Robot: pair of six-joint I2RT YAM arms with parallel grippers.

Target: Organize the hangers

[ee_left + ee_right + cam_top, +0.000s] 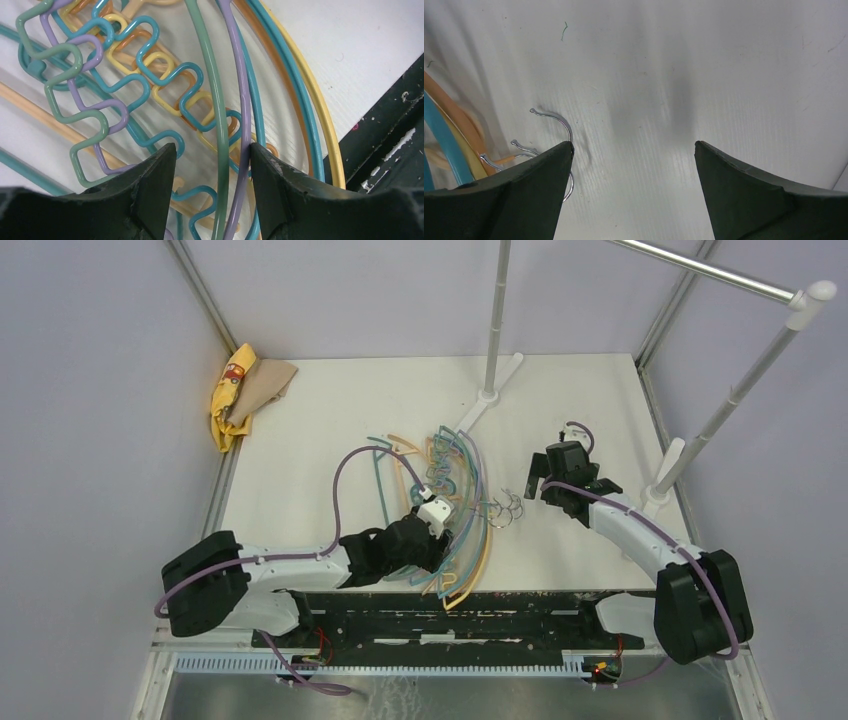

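top view: the hangers (470,490) lie heaped on the table (330,420), left gripper (447,515) over them. left wrist: jaws partly apart around a smooth green rod (210,90) and lilac rod (243,90), wavy loops alongside. right wrist: right gripper (634,145) spread wide, empty, thin metal hooks (558,116) beside it.

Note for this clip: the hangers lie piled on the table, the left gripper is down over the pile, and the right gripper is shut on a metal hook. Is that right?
Not quite. The right gripper is open and holds nothing; the metal hooks lie beside one finger, as the right wrist view shows. The hangers and left gripper are as you say.
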